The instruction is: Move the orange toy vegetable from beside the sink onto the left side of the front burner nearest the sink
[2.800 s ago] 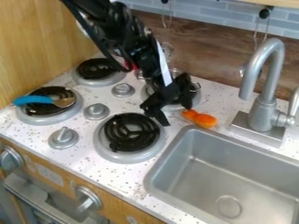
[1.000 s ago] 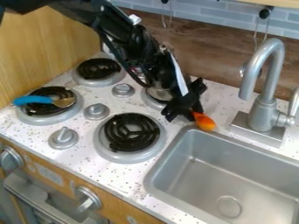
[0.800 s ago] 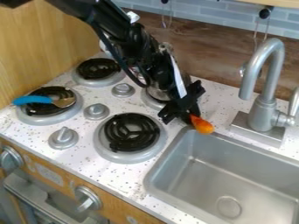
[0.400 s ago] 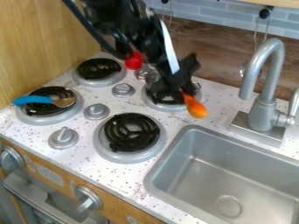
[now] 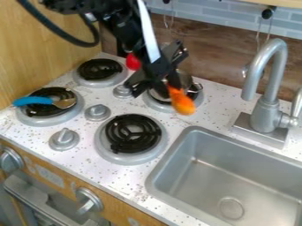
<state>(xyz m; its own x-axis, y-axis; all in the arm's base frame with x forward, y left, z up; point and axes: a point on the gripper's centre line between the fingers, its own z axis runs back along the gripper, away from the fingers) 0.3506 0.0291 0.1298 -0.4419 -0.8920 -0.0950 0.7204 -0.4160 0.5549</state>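
Orange toy, seen in the camera view, hangs from the black gripper, whose fingers are closed on its narrow upper end; the wide rounded end points downward and slightly to the picture's right, below the fingertips. It appears in front of the metal pot at the back right burner, partly covering it. Whether toy and pot touch cannot be told. The arm comes in from the top edge, with a round red thing partly hidden behind it. Nearer the camera is the front right burner. At the picture's left, a spoon with a blue handle lies across another burner. The sink and grey faucet stand to the right of the stove.
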